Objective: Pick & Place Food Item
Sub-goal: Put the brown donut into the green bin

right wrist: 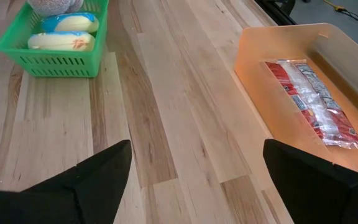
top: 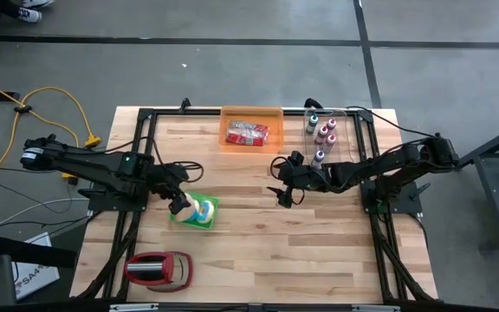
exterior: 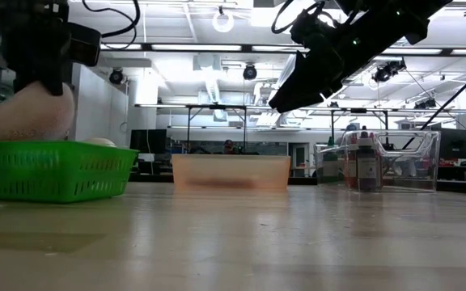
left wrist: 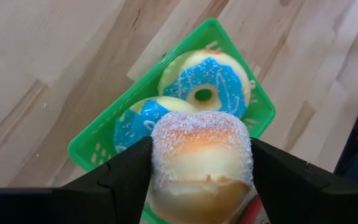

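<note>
1. Room and surface: a workshop with a grey concrete floor, yellow cable point(top: 59, 102) on it off the table's left edge, ceiling lights and benches behind. The wooden table point(top: 258, 234) is pale butcher-block, bare across its middle and front right.

2. Left arm: the left gripper point(left wrist: 201, 186) hangs over the green basket point(top: 210, 217), which sits toward the table's left edge, midway front to back. Its fingers point(left wrist: 126, 171) are closing on either side of a sugared doughnut point(left wrist: 201, 158), which shows above the basket's rim in the low view.

3. Right arm: the right gripper point(right wrist: 194, 180) waits above the table's centre with its jaws spread wide and nothing between them.

4. Containers: an orange bin point(top: 251, 130) at the rear edge holds a red-and-white packet point(top: 248, 133). A clear tray point(top: 346, 130) of small bottles point(top: 323, 133) stands near the rear right corner. A red object point(top: 157, 269) lies near the front left corner.

5. Basket contents: two blue-iced doughnuts point(left wrist: 207, 84) lie in it beneath the sugared one.

6. Judgement on the step: the doughnut is soft, so the grip should be closed gently rather than hard. Whichever way the item is bound, vertical travel should clear the basket wall before any sideways move, or the light basket may be dragged along.
</note>
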You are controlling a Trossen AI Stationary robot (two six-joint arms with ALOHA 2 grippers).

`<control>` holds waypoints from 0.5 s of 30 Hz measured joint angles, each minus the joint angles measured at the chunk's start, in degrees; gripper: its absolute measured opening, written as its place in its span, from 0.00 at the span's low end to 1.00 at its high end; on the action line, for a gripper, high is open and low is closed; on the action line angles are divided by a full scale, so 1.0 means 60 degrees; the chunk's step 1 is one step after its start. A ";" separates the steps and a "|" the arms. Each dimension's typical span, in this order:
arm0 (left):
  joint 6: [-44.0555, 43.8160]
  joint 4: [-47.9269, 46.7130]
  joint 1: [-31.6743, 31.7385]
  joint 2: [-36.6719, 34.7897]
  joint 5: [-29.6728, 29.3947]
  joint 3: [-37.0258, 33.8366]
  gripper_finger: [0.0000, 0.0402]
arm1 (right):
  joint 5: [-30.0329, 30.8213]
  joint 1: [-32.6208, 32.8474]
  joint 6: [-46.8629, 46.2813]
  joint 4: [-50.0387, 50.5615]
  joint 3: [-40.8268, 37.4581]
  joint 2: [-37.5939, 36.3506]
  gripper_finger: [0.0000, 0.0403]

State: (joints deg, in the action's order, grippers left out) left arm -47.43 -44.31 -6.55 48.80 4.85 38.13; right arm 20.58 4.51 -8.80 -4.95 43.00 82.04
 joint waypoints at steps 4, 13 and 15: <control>-0.0035 -0.0385 0.0151 0.0000 0.0350 -0.0003 0.55 | 0.0000 -0.0003 0.0000 0.0000 0.0000 0.0000 0.88; 0.0398 -0.0455 0.0910 -0.0040 0.1148 -0.0009 0.53 | 0.0000 -0.0001 0.0000 0.0000 0.0000 0.0000 0.88; 0.0537 -0.0452 0.1176 -0.0040 0.1384 -0.0008 0.53 | 0.0000 -0.0002 0.0000 0.0000 0.0000 0.0000 0.88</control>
State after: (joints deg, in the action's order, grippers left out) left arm -44.20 -47.03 0.51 48.56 13.16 38.08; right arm 20.58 4.50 -8.80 -4.95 43.00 82.04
